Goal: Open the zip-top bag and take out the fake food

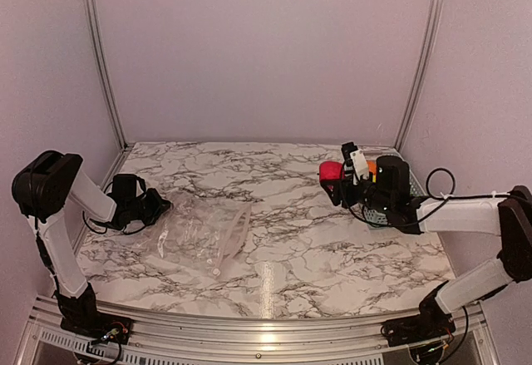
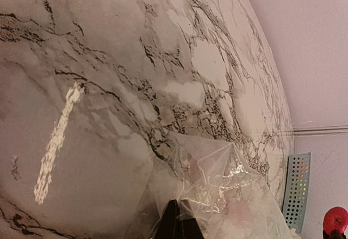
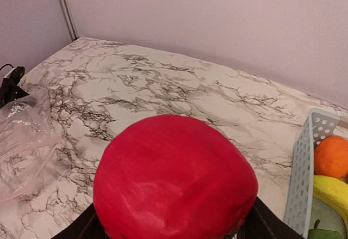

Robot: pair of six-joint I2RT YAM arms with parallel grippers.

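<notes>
In your right wrist view the red piece (image 3: 174, 179) fills the lower frame and hides most of the right gripper (image 1: 335, 184). Only dark finger edges show on either side of it, clamped on it, just beside the light blue basket (image 3: 304, 168). The basket is cut off at the frame edge, so you get only parts of an orange piece (image 3: 333, 156), a yellow banana (image 3: 334, 192) and a green piece (image 3: 321, 232) inside it. In your left wrist view the left gripper (image 2: 176, 224) shows only as dark tips at the bottom edge, pressed together. Crinkled film lies right around them, and you cannot tell whether any of it is pinched. The zip-top bag (image 1: 199, 230) lies flat on the left half of the marble table (image 1: 291, 174), just beside that gripper. It is clear, creased and glinting, and its zip strip is hard to make out.
</notes>
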